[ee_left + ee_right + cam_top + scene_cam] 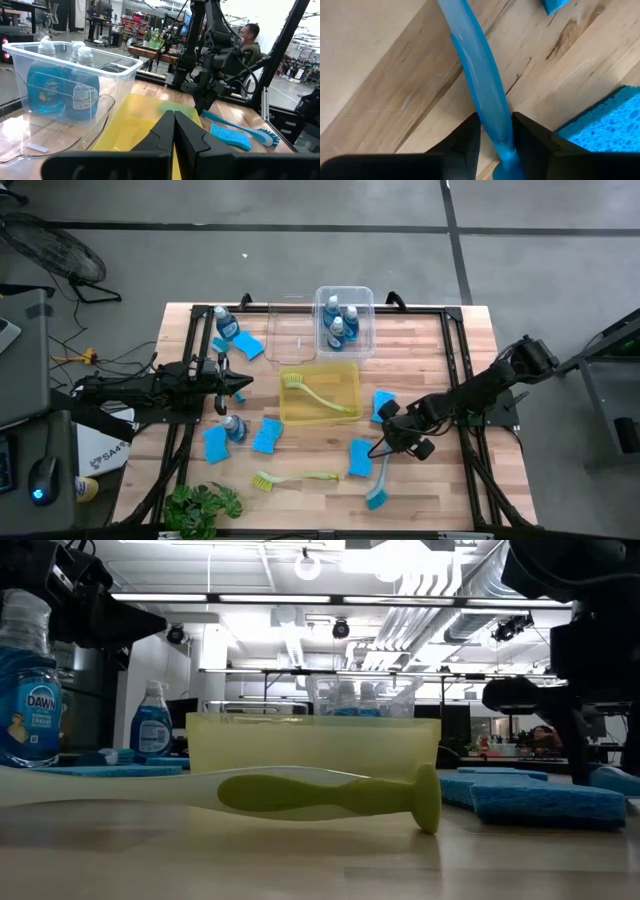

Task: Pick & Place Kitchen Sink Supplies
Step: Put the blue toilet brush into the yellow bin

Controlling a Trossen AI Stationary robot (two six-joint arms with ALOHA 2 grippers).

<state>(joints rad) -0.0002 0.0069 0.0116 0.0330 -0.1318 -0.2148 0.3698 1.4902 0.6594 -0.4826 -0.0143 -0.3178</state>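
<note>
Right hand (496,131) bends low, fingers straddling the blue brush (477,70) handle.

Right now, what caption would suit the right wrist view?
Right gripper closing its jaws around the blue dish brush handle on the wooden table.

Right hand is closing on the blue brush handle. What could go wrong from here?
1. The right hand straddles the blue brush close to one end of its handle, so the long brush may pivot or slip on lifting.
2. A blue sponge lies right beside the fingers; a swing could knock it.
</note>
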